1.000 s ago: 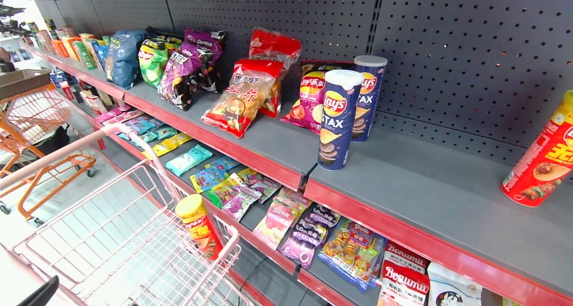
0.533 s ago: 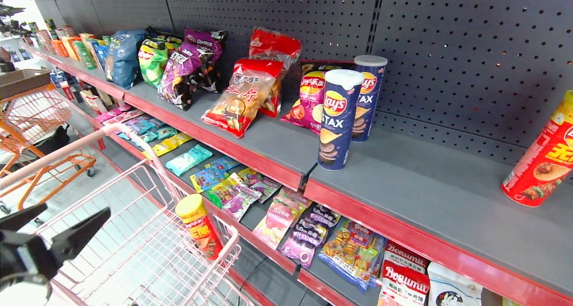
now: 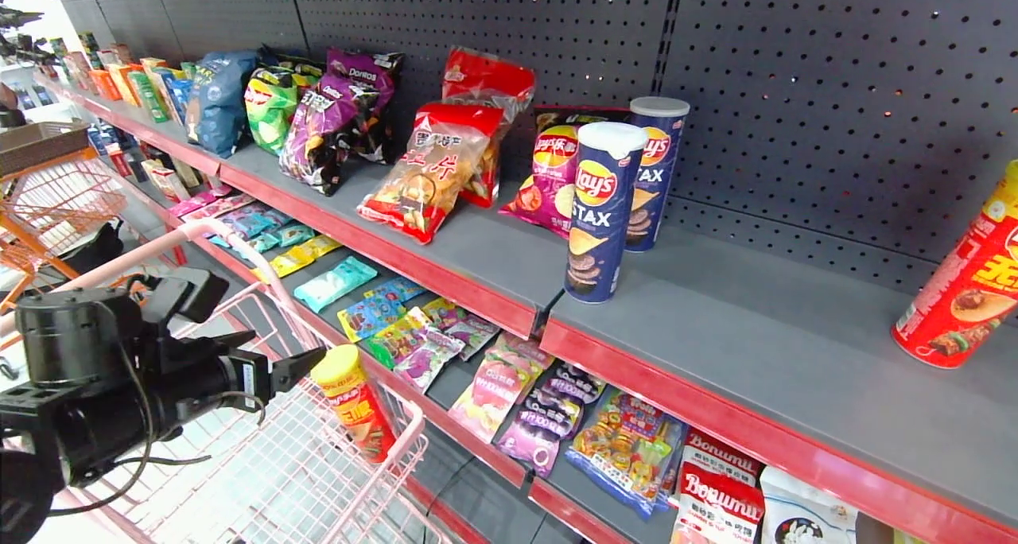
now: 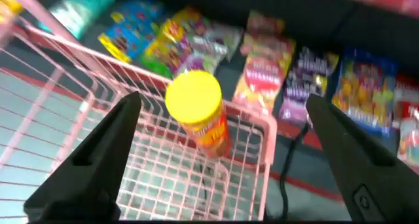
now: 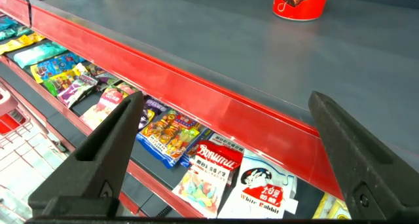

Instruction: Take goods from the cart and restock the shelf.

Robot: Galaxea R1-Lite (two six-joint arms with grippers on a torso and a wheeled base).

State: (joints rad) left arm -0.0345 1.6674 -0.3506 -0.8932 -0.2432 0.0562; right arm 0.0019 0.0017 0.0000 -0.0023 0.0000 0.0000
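The left tool (image 3: 274,319), jaws wide apart, hangs over the pink wire cart (image 3: 402,448). The red cylindrical can with yellow lid (image 3: 355,402) stands just ahead of it, in the cart's corner. Best centre the can between the jaws and close below the lid.

Left end effector (image 3: 253,333) and right end effector (image 5: 227,101) are both spread wide open.
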